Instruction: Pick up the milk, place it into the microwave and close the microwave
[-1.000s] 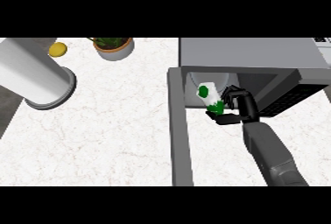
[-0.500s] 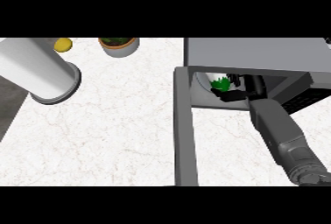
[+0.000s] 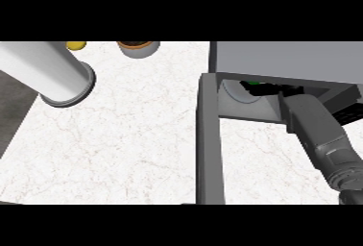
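At nine o'clock of the cavity, your open grey microwave door (image 3: 211, 144) stands edge-on. The white, green-printed milk carton (image 3: 251, 88) sits inside the grey microwave (image 3: 284, 60), twelve o'clock from your right hand (image 3: 289, 90) (grip hidden, cannot tell).

Milk (image 3: 254, 88) inside open microwave (image 3: 284, 60)

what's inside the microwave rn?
The milk, only a small green patch of it showing, beside a round white plate, with the right hand reaching in. The microwave roof hides the rest.
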Robot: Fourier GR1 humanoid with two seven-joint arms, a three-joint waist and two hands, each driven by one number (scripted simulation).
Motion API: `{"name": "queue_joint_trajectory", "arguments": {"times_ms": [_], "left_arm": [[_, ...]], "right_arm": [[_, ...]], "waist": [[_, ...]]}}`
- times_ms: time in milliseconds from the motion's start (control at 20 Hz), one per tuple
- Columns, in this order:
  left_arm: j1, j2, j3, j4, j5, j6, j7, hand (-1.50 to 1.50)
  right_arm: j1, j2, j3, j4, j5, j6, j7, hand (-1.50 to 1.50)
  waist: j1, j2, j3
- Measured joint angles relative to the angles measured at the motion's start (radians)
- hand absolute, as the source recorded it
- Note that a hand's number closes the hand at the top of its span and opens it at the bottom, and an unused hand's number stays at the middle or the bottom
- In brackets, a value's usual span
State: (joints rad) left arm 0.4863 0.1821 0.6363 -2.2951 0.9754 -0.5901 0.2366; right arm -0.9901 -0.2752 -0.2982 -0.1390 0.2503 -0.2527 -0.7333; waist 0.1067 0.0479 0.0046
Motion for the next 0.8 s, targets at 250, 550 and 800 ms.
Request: {"name": "queue_joint_trajectory", "arguments": {"times_ms": [250, 550, 800], "left_arm": [[-0.028, 0.012, -0.008, 0.011, -0.004, 0.0, 0.002, -1.5], [-0.054, 0.032, -0.008, 0.023, -0.009, 0.002, 0.006, -1.5], [-0.074, 0.041, -0.015, 0.038, -0.015, -0.003, 0.007, -1.5]], "right_arm": [[-0.019, -0.025, -0.008, 0.015, 0.002, -0.055, 0.022, 1.5], [-0.018, -0.035, -0.029, 0.035, -0.017, -0.109, 0.033, 1.5], [-0.018, -0.043, -0.046, 0.049, -0.037, -0.135, 0.031, 1.5]], "waist": [[0.016, 0.01, 0.0], [0.028, 0.007, -0.005], [0.037, 0.006, -0.011]]}}
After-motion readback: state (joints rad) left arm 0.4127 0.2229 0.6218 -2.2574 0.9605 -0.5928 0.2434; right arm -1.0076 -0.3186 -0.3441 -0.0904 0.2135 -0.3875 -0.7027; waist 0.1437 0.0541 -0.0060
